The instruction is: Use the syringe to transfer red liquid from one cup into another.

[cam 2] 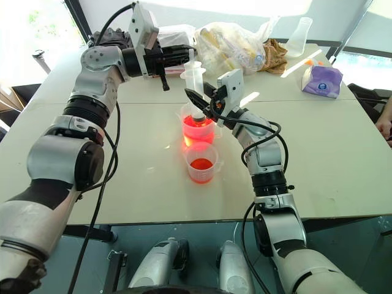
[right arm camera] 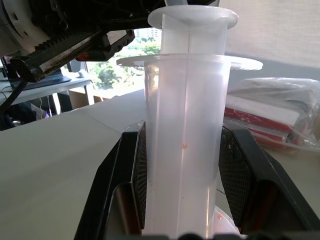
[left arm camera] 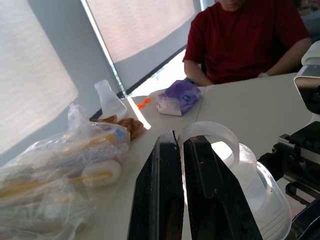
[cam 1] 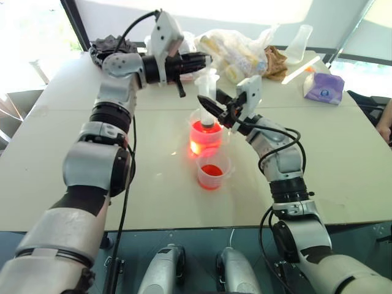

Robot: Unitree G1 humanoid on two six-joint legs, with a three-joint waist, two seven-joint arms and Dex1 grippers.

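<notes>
Note how each arm is built of pale silver-grey shells alternating with black ribbed joint rings, the upper segments rounded and bulky. The left gripper [cam 1: 197, 59] and right gripper [cam 1: 211, 109] each carry two flat black fingers; on the left gripper's fingers [left arm camera: 159, 200] you can see a glossy, lightly scratched face, and on the right gripper's fingers [right arm camera: 250, 185] a finely textured inner pad. A white, boxy camera housing sits on each wrist. Black cables loop loosely along both forearms, from wrist to elbow and below.

text: none legible | labels: none | numbers: none
</notes>
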